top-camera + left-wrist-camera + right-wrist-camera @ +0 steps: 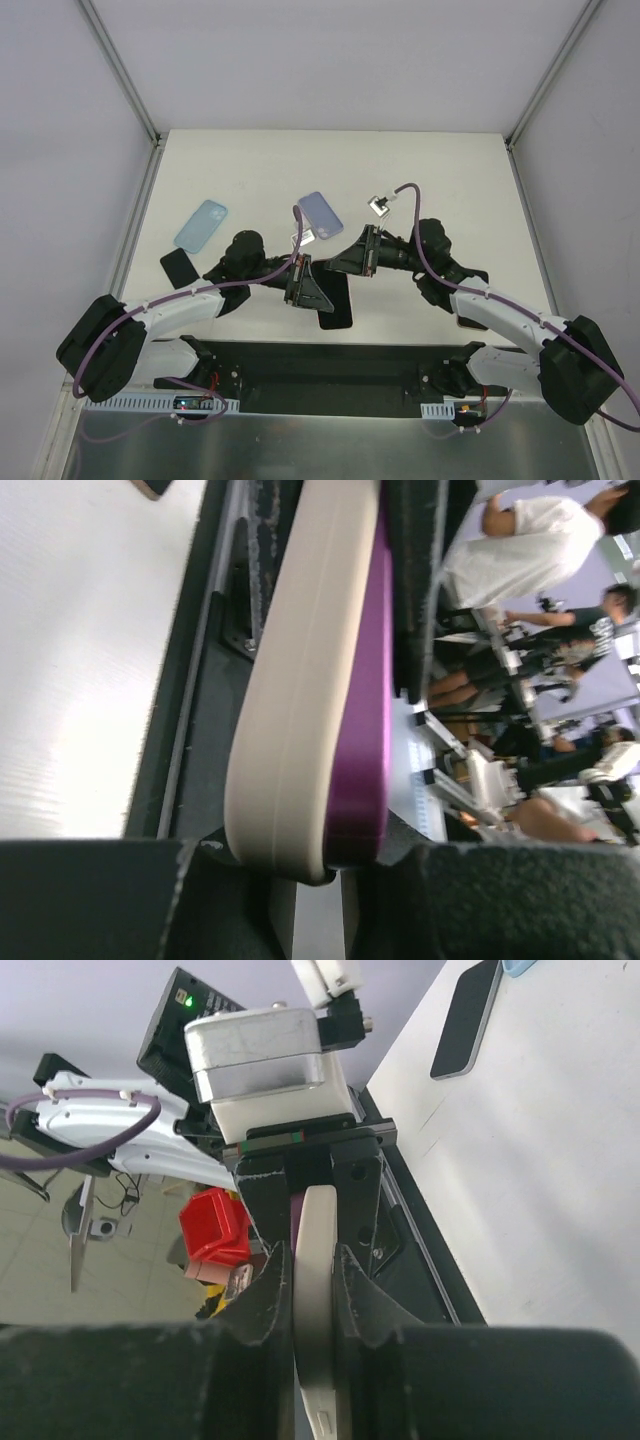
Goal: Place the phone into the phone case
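You have no readable text, brand or number in any view. The white tag [380, 205] on the cable [412, 235] bears a dark mark too small to make out. The visible edges of the phone case [290, 680] and phone [358, 680] carry no lettering.

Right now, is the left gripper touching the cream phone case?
Touching. The right wrist view shows the left gripper clamped on the cream phone case, a black finger pressed flat against it.

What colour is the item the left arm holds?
The item is cream with a glossy purple side; clearest in left wrist view.
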